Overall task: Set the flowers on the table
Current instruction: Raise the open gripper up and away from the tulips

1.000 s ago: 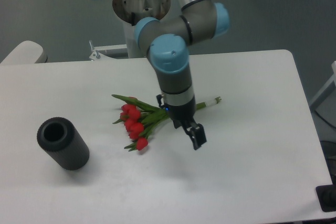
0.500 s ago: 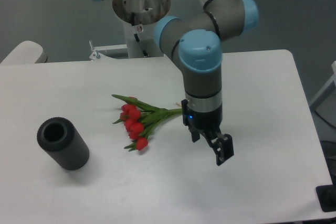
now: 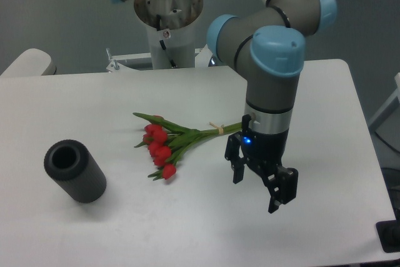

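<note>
- A bunch of red tulips, the flowers (image 3: 167,144), lies flat on the white table (image 3: 94,98), a little left of the middle.
- The red heads point down and to the left; the green stems run up and to the right, tied by a pale band about halfway along.
- The far ends of the stems pass behind the robot's wrist and are hidden there.
- The end effector (image 3: 257,186) hangs just right of the stems, below and apart from them, above bare tabletop.
- Its two dark fingers are spread apart and hold nothing.
- The arm (image 3: 272,67), grey with light blue joint caps, comes down from the top of the view.
- A dark grey ribbed cylinder (image 3: 74,171) stands upright near the table's left front, well apart from the flowers, its hollow end facing up.
</note>
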You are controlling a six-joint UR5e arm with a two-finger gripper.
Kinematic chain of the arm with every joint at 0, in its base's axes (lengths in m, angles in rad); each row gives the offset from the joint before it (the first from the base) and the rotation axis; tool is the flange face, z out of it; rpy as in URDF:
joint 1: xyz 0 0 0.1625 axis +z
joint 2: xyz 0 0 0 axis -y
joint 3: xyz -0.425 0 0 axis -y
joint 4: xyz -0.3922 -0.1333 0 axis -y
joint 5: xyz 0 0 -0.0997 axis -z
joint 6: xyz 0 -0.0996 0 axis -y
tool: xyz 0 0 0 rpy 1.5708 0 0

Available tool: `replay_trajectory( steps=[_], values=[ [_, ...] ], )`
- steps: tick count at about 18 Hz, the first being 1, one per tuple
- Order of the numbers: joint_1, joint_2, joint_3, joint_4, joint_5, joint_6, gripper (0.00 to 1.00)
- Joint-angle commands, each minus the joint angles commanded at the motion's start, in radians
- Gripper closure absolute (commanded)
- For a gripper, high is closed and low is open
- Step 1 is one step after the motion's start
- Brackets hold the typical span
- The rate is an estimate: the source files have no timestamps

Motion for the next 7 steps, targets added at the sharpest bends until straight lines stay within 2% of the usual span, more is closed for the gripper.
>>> replay_trajectory(
  steps=[7],
  values=[
    [0.000, 0.000, 0.000, 0.000, 0.000, 0.012, 0.01]
  ],
)
